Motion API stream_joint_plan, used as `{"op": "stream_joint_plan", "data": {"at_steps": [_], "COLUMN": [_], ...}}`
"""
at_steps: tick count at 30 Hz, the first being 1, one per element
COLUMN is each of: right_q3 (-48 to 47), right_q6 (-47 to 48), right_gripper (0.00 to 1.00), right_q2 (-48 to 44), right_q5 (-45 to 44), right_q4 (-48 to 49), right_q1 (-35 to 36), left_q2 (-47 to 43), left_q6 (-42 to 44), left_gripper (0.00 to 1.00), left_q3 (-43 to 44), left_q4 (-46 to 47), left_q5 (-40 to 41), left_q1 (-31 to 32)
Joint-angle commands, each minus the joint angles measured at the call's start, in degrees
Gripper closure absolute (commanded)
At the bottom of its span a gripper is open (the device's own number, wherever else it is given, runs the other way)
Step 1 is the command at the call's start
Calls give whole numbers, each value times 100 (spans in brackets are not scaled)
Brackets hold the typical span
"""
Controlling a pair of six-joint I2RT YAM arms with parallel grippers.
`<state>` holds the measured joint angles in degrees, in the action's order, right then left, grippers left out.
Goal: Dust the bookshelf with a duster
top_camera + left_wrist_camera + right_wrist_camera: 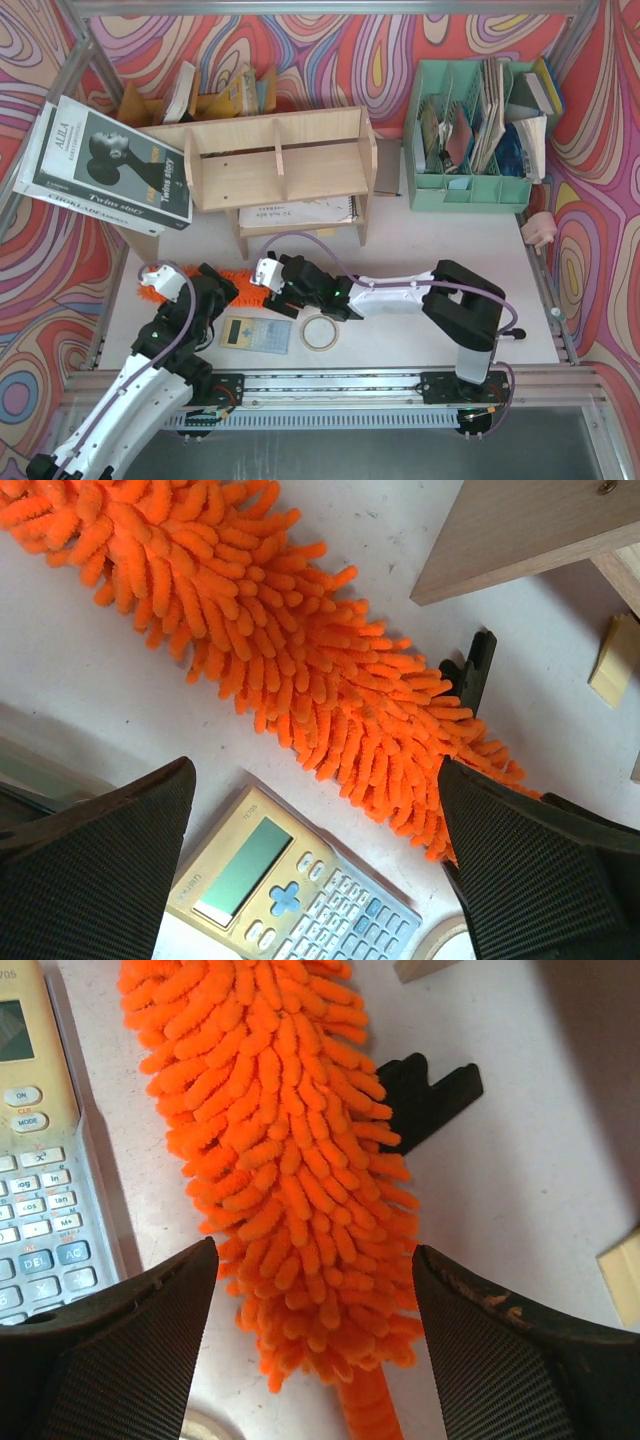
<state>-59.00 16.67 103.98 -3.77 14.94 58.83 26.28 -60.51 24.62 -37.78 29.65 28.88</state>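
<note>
The duster (240, 285) lies flat on the white table in front of the pale-wood bookshelf (280, 160), its orange fluffy head (300, 650) running left to right. My right gripper (315, 1250) is open and hovers over the end of the head (285, 1160), where the orange handle (370, 1410) begins; its jaws stand clear on both sides. My left gripper (315, 770) is wide open above the gap between the duster and the calculator (290, 890), holding nothing. In the top view both grippers, left (215, 288) and right (275, 285), hide much of the duster.
A beige calculator (255, 333) and a tape roll (319, 334) lie near the front edge. A small black piece (430, 1095) rests beside the duster on the shelf side. A large book (105, 165) leans at the shelf's left. A mint-green organiser (470, 130) stands back right.
</note>
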Motion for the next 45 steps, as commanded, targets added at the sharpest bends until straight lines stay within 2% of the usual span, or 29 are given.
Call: {"op": "stream_joint_plan", "data": {"at_steps": [1, 12, 22, 36, 45], "right_q3": [-264, -715, -943, -869, -820], "right_q6": [221, 311, 403, 616, 767], "right_gripper": [28, 28, 29, 69, 81], "right_q2": [330, 872, 1204, 1060, 878], "right_q5": [238, 565, 772, 993, 1043], "right_q4": [155, 57, -44, -146, -141], "right_q1": [-60, -178, -283, -279, -265], "left_q2": [140, 260, -59, -255, -504], "left_q6": [-90, -264, -796, -1514, -1904], "left_gripper": [2, 4, 6, 6, 7], "left_q3": [-105, -197, -481, -704, -802], "left_q4": [47, 174, 4, 133, 120], "left_q5": [88, 216, 384, 600, 817], "left_q1": [-29, -25, -37, -32, -34]}}
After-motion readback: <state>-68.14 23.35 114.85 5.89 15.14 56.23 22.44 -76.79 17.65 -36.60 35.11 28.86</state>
